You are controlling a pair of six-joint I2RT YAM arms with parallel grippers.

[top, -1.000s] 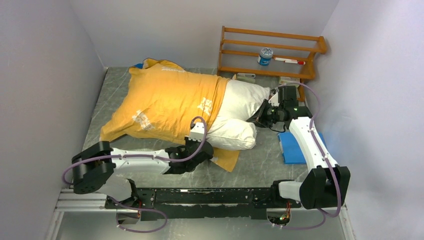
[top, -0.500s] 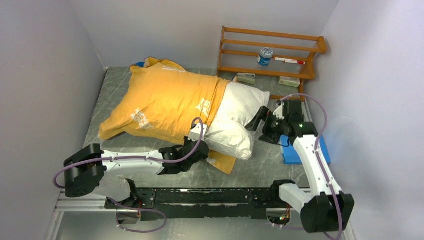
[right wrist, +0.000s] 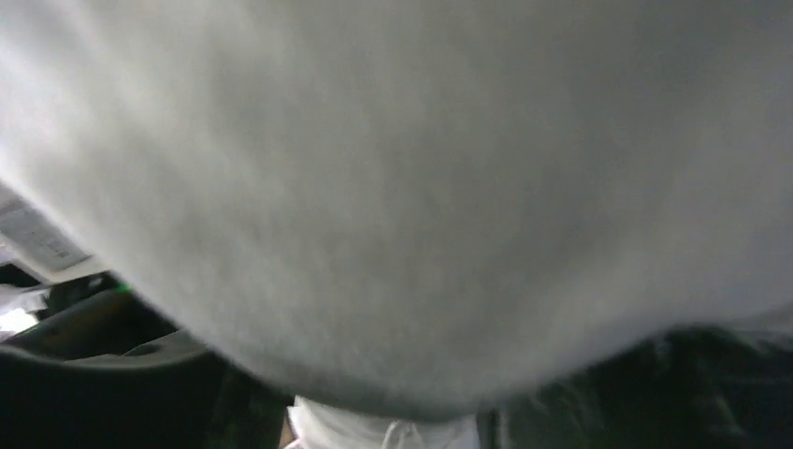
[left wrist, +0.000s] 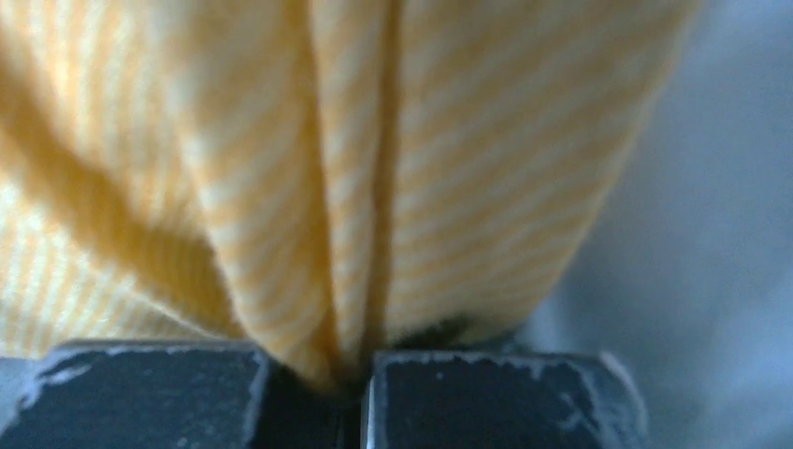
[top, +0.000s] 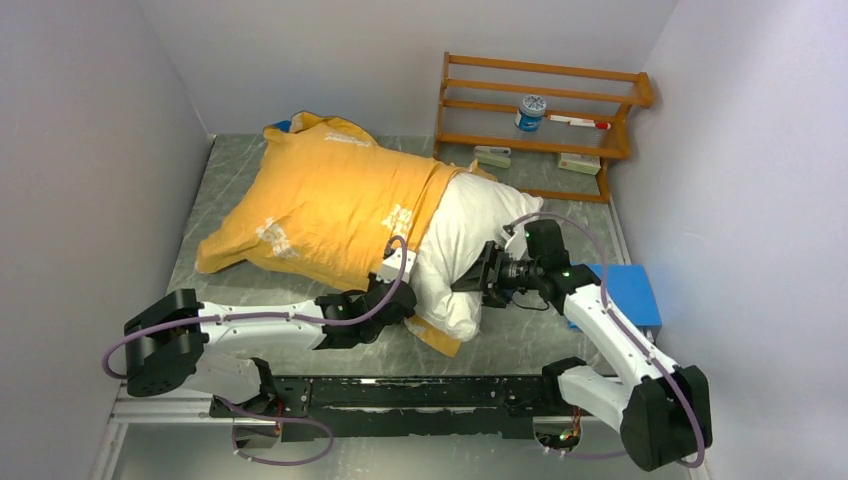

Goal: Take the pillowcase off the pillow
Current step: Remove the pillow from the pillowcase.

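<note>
The pillowcase (top: 330, 205), yellow-orange side up, covers the left part of the white pillow (top: 462, 225), whose right end sticks out bare. My left gripper (top: 398, 302) is at the case's near open hem and is shut on a fold of it. In the left wrist view the striped yellow pillowcase (left wrist: 374, 168) is pinched between the jaws of that gripper (left wrist: 355, 374). My right gripper (top: 478, 278) is pressed against the pillow's near right edge, its fingers spread wide around the bulge. White pillow cloth (right wrist: 393, 187) fills the right wrist view and leaves the jaws showing at the bottom edge.
A wooden rack (top: 545, 100) stands at the back right with a small jar (top: 532, 112) and a marker (top: 580, 122) on it. Two small flat items (top: 492, 155) lie under it. A flat blue pad (top: 628, 292) lies beside the right arm. Grey walls close both sides.
My right gripper let go of the pillow's far right corner, opened, and moved back and slightly left onto its near right edge. The pillow's bare end shifted left. The left gripper kept its hold.
</note>
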